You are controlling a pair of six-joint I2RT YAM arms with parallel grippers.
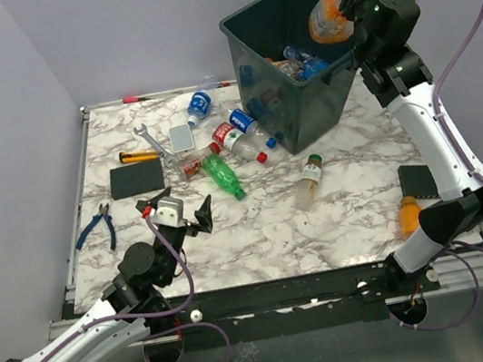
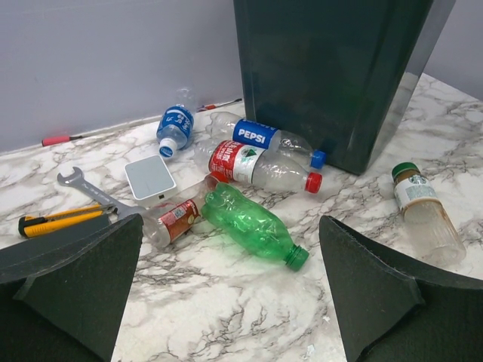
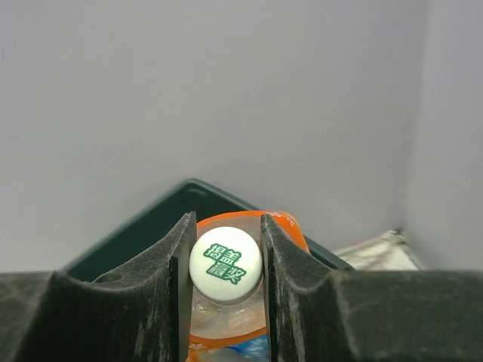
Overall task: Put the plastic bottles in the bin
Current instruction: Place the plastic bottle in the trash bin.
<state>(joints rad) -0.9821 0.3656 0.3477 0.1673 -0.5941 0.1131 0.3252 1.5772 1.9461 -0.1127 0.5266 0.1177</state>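
Observation:
My right gripper (image 1: 349,0) is shut on the white cap of an orange-labelled bottle (image 1: 327,19), held over the right rim of the dark bin (image 1: 251,21). In the right wrist view the cap (image 3: 225,265) sits clamped between my fingers (image 3: 177,279), with the bin's far rim (image 3: 151,219) beyond. Several bottles lie inside the bin (image 1: 301,63). My left gripper (image 1: 180,211) is open and empty above the table, pointing at a green bottle (image 2: 253,225), a red-labelled bottle (image 2: 260,166), a Pepsi bottle (image 2: 264,137), a small red-labelled one (image 2: 173,220) and a blue-labelled one (image 2: 175,127).
A green-capped clear bottle (image 1: 310,181) lies in front of the bin. An orange bottle (image 1: 408,213) stands by the right arm near a black slab (image 1: 418,181). Wrench (image 1: 153,142), yellow knife (image 1: 138,156), black slab (image 1: 136,179), white box (image 1: 181,137) and blue pliers (image 1: 97,226) lie at left.

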